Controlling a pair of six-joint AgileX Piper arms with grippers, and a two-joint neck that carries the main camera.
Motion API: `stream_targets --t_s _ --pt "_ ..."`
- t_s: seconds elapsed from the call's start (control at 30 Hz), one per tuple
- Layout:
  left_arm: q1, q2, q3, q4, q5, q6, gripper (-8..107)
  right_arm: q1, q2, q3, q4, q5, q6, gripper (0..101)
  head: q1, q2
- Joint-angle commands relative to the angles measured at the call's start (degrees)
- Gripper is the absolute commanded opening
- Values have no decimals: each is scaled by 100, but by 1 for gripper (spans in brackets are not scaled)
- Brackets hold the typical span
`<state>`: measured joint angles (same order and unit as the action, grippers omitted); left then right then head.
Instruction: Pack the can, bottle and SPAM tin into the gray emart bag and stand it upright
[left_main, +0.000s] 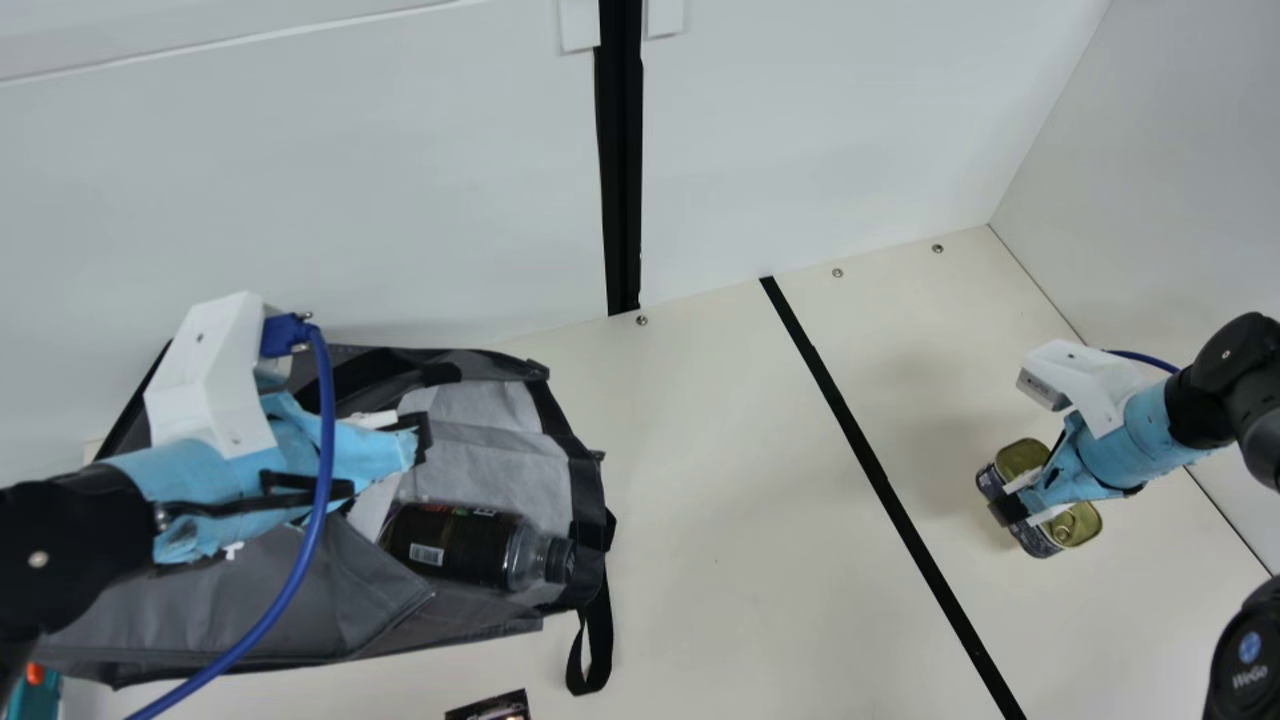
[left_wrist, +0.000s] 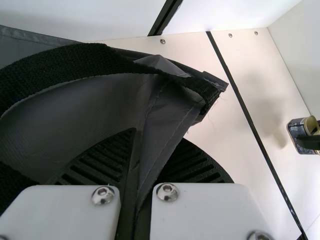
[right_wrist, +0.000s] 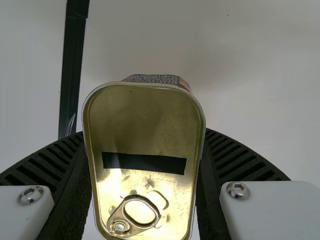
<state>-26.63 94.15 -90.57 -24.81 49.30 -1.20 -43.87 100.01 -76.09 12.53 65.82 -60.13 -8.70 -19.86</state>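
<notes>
A teal and orange thing (left_main: 35, 682) pokes in below and behind the left gripper (left_main: 408, 445). The left wrist view shows this gripper (left_wrist: 140, 155) pinched tight on a fold of the bag (left_main: 330, 600), with a black strap (left_wrist: 65, 62) curving past its fingers. The bag is gray with black edges and lies flat on the desk (left_main: 740, 560) under the gripper. The bottle (left_main: 460, 545) lies on its side in the bag's mouth, just beside that gripper. It has a dark wrap with a bar code and small print, a clear neck and a dark cap, which points away from the left arm. Nearer the view's bottom edge is the end of a dark printed thing (left_main: 490, 708). Past a black line (left_main: 870, 465), well apart from the left gripper, the tin (left_main: 1020, 458) sits between the right gripper's (left_main: 1022, 505) fingers, gripped by its sides. The right wrist view shows its shiny gold lid, with round corners, a pull ring (right_wrist: 134, 216) and a black strip (right_wrist: 144, 163) across it.
</notes>
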Motion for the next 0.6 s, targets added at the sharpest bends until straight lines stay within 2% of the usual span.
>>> stream_targets --t_s 0.0,0.57 --pt "0 0 0 0 0 0 -8 61 -95 8 44 10 7 0 -130 -14" --pt "0 0 0 0 0 0 -8 906 -734 139 81 179 356 0 -130 -14"
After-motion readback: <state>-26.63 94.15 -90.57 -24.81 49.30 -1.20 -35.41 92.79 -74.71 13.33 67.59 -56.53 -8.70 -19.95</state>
